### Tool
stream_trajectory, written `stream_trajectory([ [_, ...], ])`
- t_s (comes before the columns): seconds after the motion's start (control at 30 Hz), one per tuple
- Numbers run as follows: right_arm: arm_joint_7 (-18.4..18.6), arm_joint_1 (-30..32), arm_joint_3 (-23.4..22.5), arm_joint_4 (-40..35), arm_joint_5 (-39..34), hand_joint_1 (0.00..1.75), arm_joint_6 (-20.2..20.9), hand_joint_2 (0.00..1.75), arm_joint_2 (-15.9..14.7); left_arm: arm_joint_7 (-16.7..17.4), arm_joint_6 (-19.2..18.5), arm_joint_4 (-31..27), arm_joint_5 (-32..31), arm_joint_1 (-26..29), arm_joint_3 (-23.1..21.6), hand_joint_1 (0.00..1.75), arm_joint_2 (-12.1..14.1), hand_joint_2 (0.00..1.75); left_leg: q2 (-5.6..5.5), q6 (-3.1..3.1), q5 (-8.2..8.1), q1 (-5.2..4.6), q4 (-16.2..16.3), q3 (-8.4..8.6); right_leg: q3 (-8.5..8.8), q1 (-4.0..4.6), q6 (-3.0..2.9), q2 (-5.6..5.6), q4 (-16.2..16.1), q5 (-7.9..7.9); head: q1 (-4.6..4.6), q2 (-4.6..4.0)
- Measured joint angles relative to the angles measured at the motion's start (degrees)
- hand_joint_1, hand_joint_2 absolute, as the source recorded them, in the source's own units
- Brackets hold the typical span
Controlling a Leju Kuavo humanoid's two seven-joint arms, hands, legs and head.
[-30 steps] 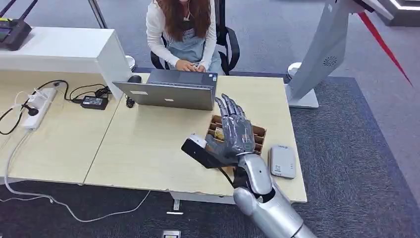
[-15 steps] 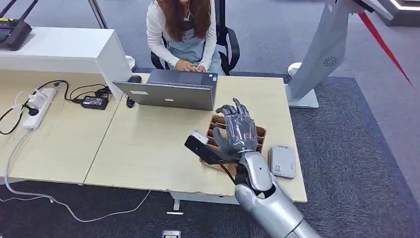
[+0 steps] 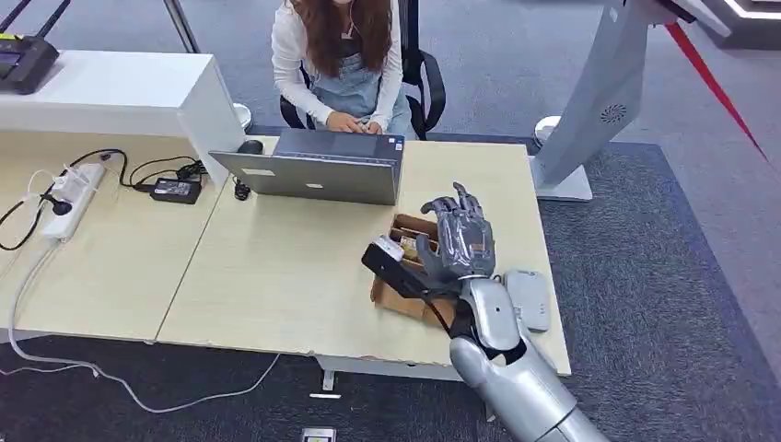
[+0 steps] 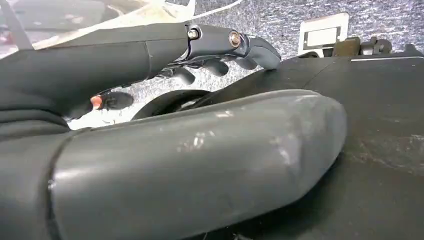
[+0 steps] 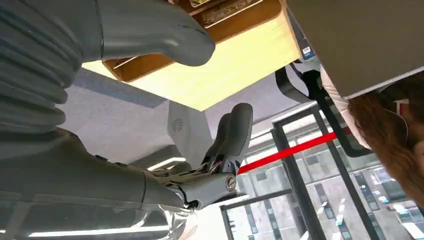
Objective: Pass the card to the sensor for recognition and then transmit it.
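Observation:
A brown cardboard box (image 3: 412, 226) with divided slots stands on the wooden table (image 3: 276, 267) near its right end; cards (image 5: 220, 12) stand in its slots. My right hand (image 3: 458, 241) hovers over the box, fingers spread, holding nothing. In the right wrist view the thumb (image 5: 150, 30) is near the box (image 5: 240, 20) and the fingers (image 5: 232, 135) stay apart from it. A pale grey card sensor (image 3: 530, 296) lies flat on the table just right of the box, partly behind my forearm. My left hand (image 4: 210, 55) hangs low by my body with nothing in it.
A person (image 3: 341, 55) sits at the far side behind a grey laptop (image 3: 318, 170). A power strip (image 3: 74, 198), an adapter (image 3: 175, 190) and cables lie at the left. A grey kiosk stand (image 3: 599, 101) rises beyond the table's right edge.
My right hand has moved to the right, from the box's left part to over its right part, closer to the sensor. Nothing was picked up.

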Motion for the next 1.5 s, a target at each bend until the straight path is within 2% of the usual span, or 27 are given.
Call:
stream_trajectory([
  [0.57,0.2,0.3,-0.1,-1.0,0.2,0.79,0.1,1.75,-0.7,0.0,0.0,0.0,0.0,0.0,0.0,0.00,0.1,0.00,0.00,0.00,0.00,0.00,0.0,-0.01,0.00,0.00,0.00,0.00,0.0,0.00,0.00,0.00],
  [0.8,0.4,0.3,-0.2,-1.0,0.6,0.61,0.4,1.75,-0.8,0.0,0.0,0.0,0.0,0.0,0.0,0.00,0.1,0.00,0.00,0.00,0.00,0.00,0.0,-0.01,0.00,0.00,0.00,0.00,0.0,0.00,0.00,0.00],
  [0.9,1.1,0.4,-0.5,-1.4,1.2,0.61,1.0,1.75,-1.1,0.0,0.0,0.0,0.0,0.0,0.2,0.00,0.1,0.00,0.00,0.00,0.00,0.00,0.0,-0.01,0.00,0.00,0.00,0.00,0.0,0.00,0.00,0.00],
  [1.0,2.1,0.8,-0.8,-2.1,2.5,0.45,1.8,1.75,-1.6,0.0,0.0,0.0,-0.1,0.0,0.2,0.00,0.1,0.00,-0.01,0.00,0.00,0.00,0.0,-0.01,0.00,0.00,0.00,0.00,0.0,0.00,0.00,0.00],
  [1.03,2.4,1.0,-1.1,-2.3,2.9,0.33,2.2,1.75,-1.7,-0.1,0.0,0.0,-0.1,0.0,0.3,0.00,0.1,0.00,-0.01,0.00,0.00,-0.01,0.0,-0.02,0.00,0.00,0.00,0.00,0.0,0.00,0.00,0.00],
  [1.23,4.2,1.4,-1.9,-3.9,5.7,0.40,4.6,1.75,-3.1,-0.2,0.0,0.0,-0.4,0.0,0.3,0.00,0.1,0.00,-0.01,0.00,0.00,0.00,0.0,-0.01,0.00,-0.01,0.00,0.00,0.0,0.00,0.00,0.00],
  [1.5,5.0,2.2,-3.1,-4.3,5.8,0.44,5.9,1.75,-4.1,-0.2,-0.2,0.0,-0.8,-0.1,0.3,0.00,0.2,0.00,0.00,0.00,0.00,0.00,0.0,-0.01,0.00,0.00,0.00,0.00,0.0,0.00,0.00,0.00],
])
